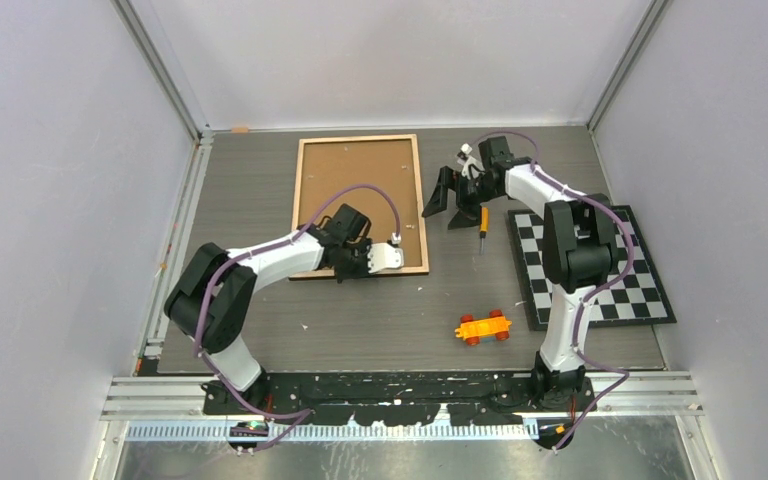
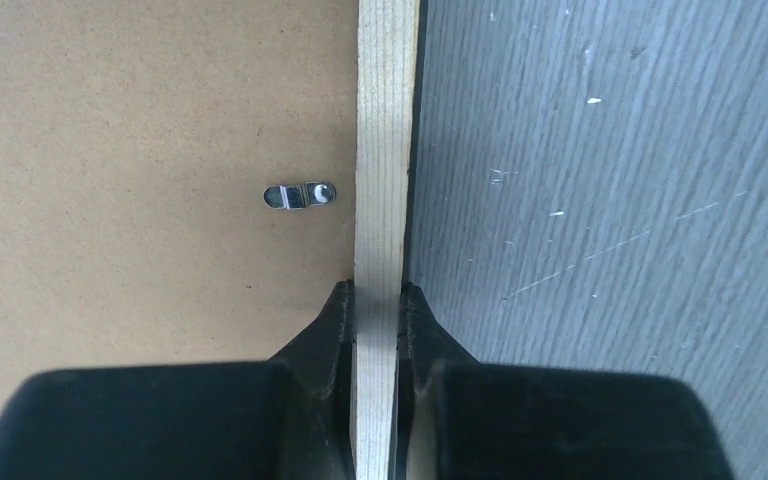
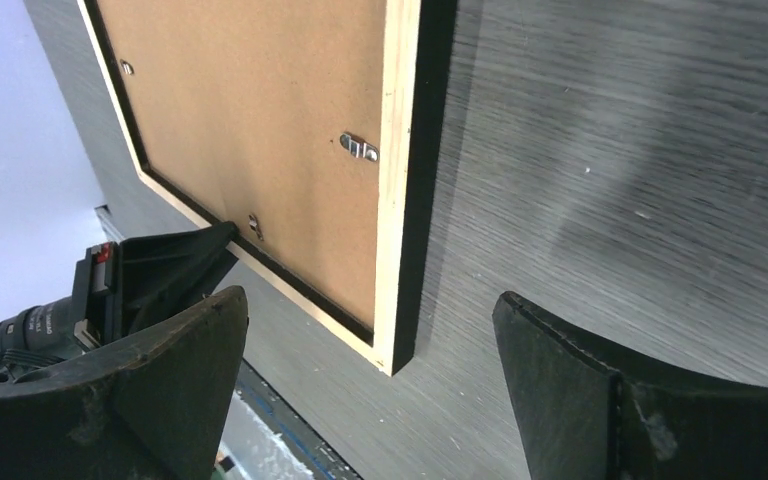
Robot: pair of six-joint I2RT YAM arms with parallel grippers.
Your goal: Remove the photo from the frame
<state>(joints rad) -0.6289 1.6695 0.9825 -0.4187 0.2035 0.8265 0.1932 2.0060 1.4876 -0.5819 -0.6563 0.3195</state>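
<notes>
On the tabletop [image 1: 360, 320], left of centre, the frame [image 1: 355, 185] lies face down with its brown backing up; the photo is hidden beneath it. The left jaws are clenched on the wooden rim [image 2: 385, 150] near the middle of the frame's near edge, just short of a metal clip [image 2: 300, 195] lying on the board. The right jaws hang released beside the right edge, not touching it. Lifting by this one rim could twist the frame or let it slip, and any clip left fastened would likely trap the backing.
</notes>
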